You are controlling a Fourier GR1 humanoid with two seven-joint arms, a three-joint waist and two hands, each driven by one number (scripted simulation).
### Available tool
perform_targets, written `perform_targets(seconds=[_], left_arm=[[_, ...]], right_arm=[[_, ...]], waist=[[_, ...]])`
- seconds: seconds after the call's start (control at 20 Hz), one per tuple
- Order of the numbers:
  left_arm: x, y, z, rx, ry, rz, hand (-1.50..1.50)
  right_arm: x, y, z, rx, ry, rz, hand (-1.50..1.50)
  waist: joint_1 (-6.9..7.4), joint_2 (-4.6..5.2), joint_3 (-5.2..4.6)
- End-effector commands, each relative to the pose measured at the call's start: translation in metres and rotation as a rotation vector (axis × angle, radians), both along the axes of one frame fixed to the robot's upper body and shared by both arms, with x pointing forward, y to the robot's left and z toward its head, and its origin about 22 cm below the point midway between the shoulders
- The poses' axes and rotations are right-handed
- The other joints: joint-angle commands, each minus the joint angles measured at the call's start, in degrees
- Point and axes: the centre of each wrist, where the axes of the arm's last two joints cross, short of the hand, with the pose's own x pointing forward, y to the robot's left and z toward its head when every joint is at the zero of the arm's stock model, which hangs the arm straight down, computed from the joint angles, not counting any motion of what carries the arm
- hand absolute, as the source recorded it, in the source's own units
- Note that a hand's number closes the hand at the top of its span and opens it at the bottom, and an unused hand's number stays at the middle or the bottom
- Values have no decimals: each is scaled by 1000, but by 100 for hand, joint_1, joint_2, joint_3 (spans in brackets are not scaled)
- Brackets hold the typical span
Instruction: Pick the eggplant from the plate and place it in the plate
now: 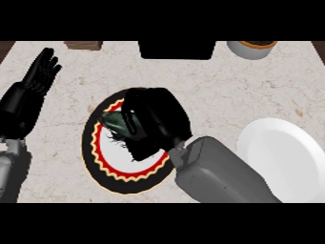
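1. At the far left of the head view, the robot's left hand rests above the marble table, fingers straight and spread, pointing up and away. It holds nothing and sits well apart from both plates.
2. Left of centre lies the patterned plate, dark-rimmed with a red and yellow zigzag ring around a white middle. It sits near the table's front edge.
3. The right hand is over this plate, its fingers curled down onto the eggplant. Only a dark green sliver of the eggplant shows at the hand's left side; the rest is hidden, so whether it has left the plate cannot be told.
4. The grey right forearm slants in from the lower right, passing just beside the white plate.
5. To the right lies the white plate, bare on top, near the table's right front corner.
6. Along the back edge stand a small brown box, a black block and a pale bowl, all well apart from the plates.
7. Risks, as a judgement: since the grip covers only part of the eggplant, it may tilt or slip out during the carry. The forearm could nudge the white plate toward the table's edge.
8. Open room: bare marble lies between the two plates, giving a short, unobstructed path rightward.
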Motion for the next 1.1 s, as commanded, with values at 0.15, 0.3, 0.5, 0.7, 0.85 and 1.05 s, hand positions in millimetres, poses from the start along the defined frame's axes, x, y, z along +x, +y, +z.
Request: perform_targets(seconds=[0.15, 0.3, 0.5, 0.7, 0.85, 1.05], left_arm=[[12, -13, 6, 1, -9, -12, 0], [-8, -2, 14, -8, 4, -22, 0], [12, -9, -2, 6, 13, -52, 0], [13, -18, 7, 6, -12, -57, 0], [3, -24, -4, -1, 5, -65, 0], [8, -32, 3, 8, -17, -60, 0]], right_arm=[[13, 31, -61, -84, -12, -29, 150], [32, 40, -48, -137, 43, -17, 150], [25, 44, -66, -41, 117, -131, -150], [25, 42, -79, 45, 177, -75, -150], [37, 36, -77, 156, 183, -65, -150], [39, 37, -68, 329, 127, -93, -150]], waist=[[52, 25, 1], [132, 10, 2], [279, 67, -3], [310, 72, 1], [418, 98, 4], [323, 77, 7]])
